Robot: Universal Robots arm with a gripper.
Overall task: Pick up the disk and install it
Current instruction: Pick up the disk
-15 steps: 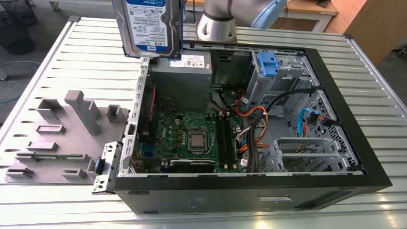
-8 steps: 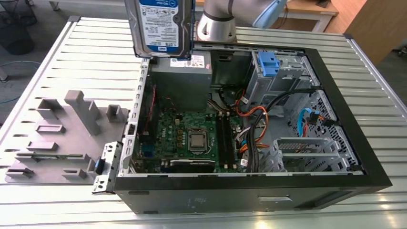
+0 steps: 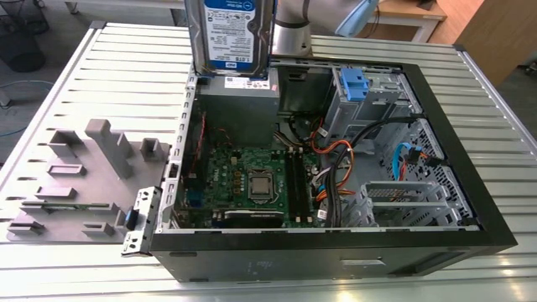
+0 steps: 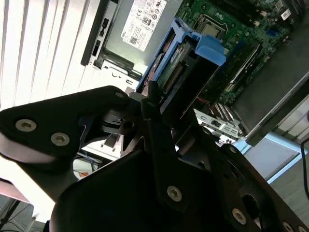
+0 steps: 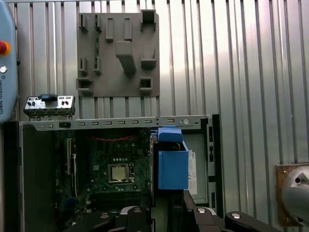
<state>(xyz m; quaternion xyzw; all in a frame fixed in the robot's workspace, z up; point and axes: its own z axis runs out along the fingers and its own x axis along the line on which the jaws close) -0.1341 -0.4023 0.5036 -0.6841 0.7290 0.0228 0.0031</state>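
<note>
The hand (image 4: 155, 100) is clamped on the disk (image 4: 182, 72): in the second wrist view its black fingers (image 4: 155, 130) close on the near end of the drive, which juts out from between them with its blue bracket (image 4: 208, 48) at the far end. In the exterior view the disk (image 3: 228, 34) hangs upright with its white-and-blue label facing the camera, raised clear of the table (image 3: 126, 69) and over the far edge of the open computer case (image 3: 470, 189). Directly under it sits the grey metal box (image 3: 239, 97) with the white sticker; whether the drive's lower edge touches that box I cannot tell. The green motherboard (image 3: 243, 182) lies exposed in the case, nearer the camera than the box. In the first wrist view the drive shows edge-on as a blue block (image 5: 173, 166) beside the motherboard, with the hand (image 5: 164, 217) just behind it. A grey moulded tray (image 3: 84, 170) lies on the table beside the case, on the exterior view's left
</note>
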